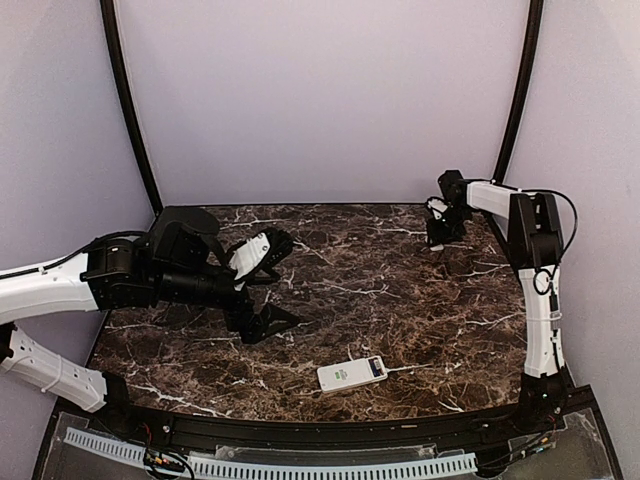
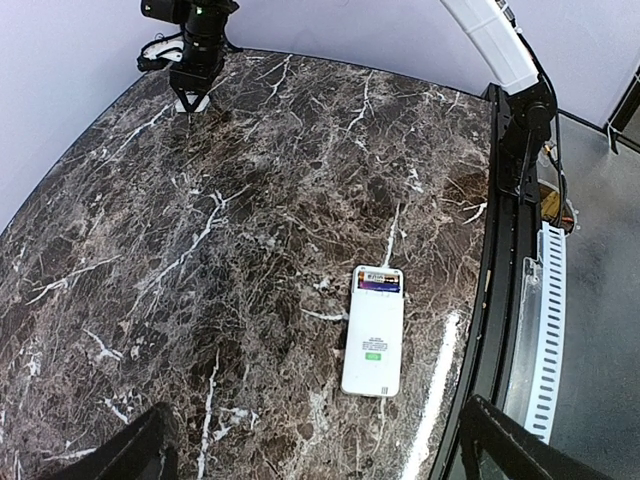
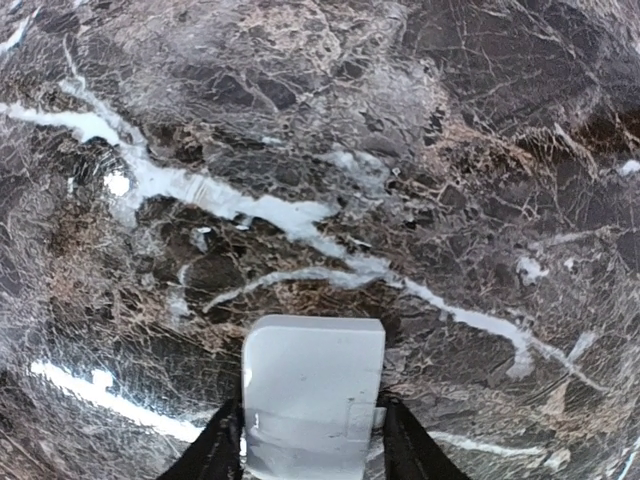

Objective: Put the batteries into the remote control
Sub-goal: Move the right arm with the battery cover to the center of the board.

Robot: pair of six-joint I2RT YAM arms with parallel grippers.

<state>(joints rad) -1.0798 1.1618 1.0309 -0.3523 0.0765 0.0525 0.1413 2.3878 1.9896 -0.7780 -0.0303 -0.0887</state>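
my right end effector straddles the white cover plate in the worktop's far corner, pinch uncertain, remote control by the near edge; an uneven squeeze could shoot the thin plate away.

We count one small white rectangular plastic remote control. There is also one loose white rounded-square plastic cover plate. Both lie on one dark brown marble tabletop veined in white.

We count two white-and-black robot arms, a left arm and a right arm. They carry two black two-finger grippers, the left gripper and the right gripper, so four fingers in all.

Behind the table we count two dark curved rods. Along the near edge runs one white slotted strip.

We cannot make out the batteries against the marble, so we give no count for them.
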